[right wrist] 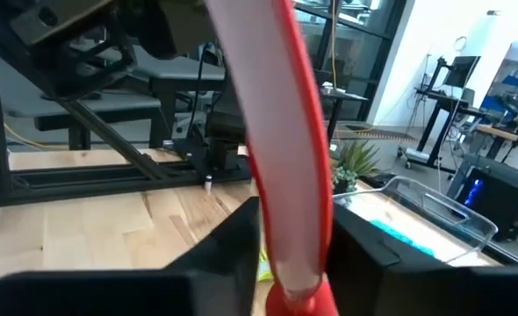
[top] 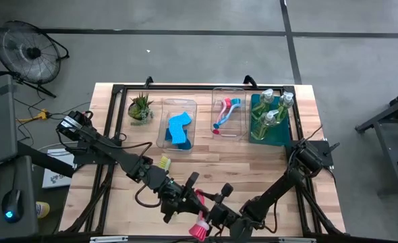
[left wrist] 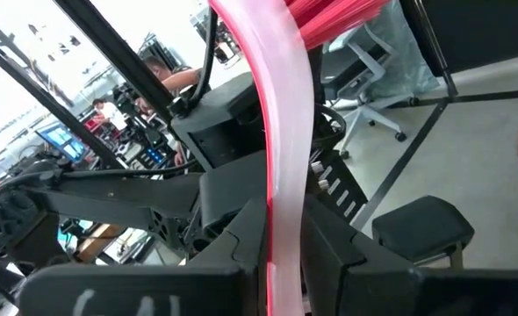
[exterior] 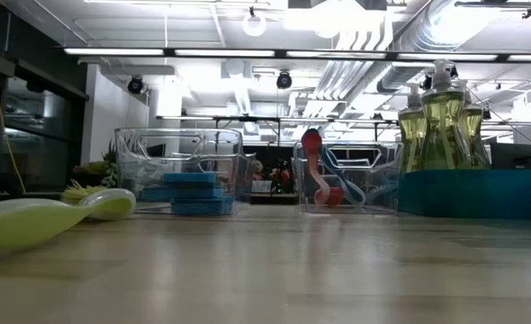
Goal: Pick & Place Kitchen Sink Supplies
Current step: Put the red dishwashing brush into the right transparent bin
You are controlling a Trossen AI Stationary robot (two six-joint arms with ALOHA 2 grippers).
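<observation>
Brush (top: 164, 161) in yellow-green lies on the table left of centre. Left gripper (top: 189, 196) clenches the red brush (top: 200, 219) handle at the near edge; right gripper (top: 216, 210) also grasps that handle.

Both end effectors crowd together at the table's (top: 253, 169) near edge, left end effector (top: 185, 197) and right end effector (top: 216, 210) on one red brush (top: 200, 219). Beyond them lies open wood, then three bins (top: 177, 125) and a plant (top: 140, 106) block the far edge; a yellow-green brush (top: 164, 162) lies just beside the left arm.
</observation>
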